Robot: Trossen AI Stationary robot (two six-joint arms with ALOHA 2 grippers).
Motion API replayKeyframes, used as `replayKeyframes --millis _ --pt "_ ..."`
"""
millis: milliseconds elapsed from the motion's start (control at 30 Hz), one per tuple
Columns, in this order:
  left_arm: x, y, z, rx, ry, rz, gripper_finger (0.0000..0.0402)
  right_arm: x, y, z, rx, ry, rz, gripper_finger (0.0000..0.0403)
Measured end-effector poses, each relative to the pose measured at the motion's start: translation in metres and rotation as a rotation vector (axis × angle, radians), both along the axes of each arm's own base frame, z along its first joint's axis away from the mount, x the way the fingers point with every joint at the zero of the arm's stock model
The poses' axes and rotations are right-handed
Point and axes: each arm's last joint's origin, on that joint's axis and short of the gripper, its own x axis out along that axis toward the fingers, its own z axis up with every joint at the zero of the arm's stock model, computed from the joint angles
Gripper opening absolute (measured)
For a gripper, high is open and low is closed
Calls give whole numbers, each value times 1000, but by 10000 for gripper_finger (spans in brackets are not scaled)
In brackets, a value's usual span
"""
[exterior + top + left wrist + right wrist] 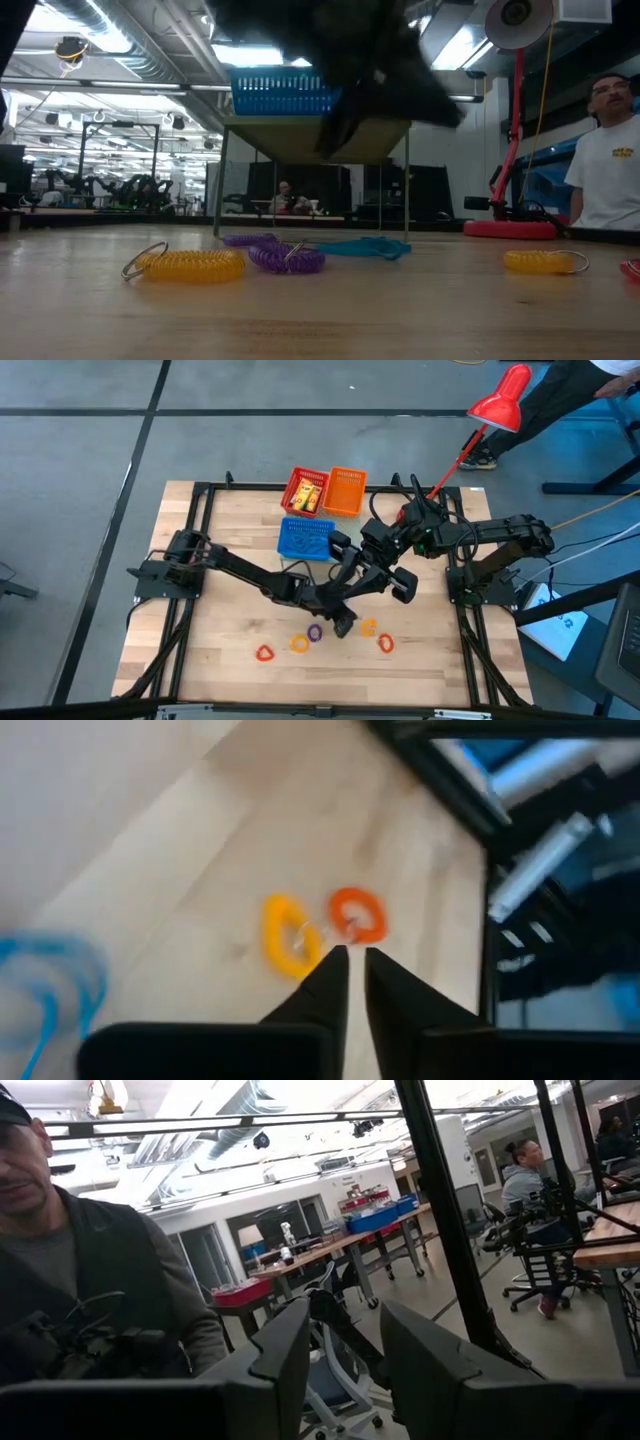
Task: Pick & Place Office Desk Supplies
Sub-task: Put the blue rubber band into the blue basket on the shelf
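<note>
Small coiled loops lie on the near part of the table: a red one (264,653), a yellow one (300,644), a purple one (316,632), an orange one (368,627) and a red-orange one (386,643). The low view also shows a teal loop (365,245) lying flat behind the purple loop (285,258). My left gripper (345,624) hovers over the table, holding nothing. In its wrist view the left gripper (355,958) shows only a thin slit between its fingers, just short of a yellow loop (285,935) and an orange loop (358,915). My right gripper (398,582) is raised. Its wrist view shows the right gripper (340,1350) open and empty, pointing level into the room.
A red basket (305,490), an orange basket (346,490) and a blue basket (305,538) sit at the far middle of the table. A red desk lamp (503,400) stands on the far right part of the table. A person (610,160) stands on the right. Both arms cross over the table's middle.
</note>
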Motion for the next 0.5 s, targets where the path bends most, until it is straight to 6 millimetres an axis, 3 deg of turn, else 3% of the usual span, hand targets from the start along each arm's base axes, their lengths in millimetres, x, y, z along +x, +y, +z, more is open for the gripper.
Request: replayKeyframes --millis 267,500 --pt "5 2 23 337 37 -229 127 0 0 0 0 1 6 128" --pt "-5 5 12 455 128 -542 193 0 0 0 1 3 6 128"
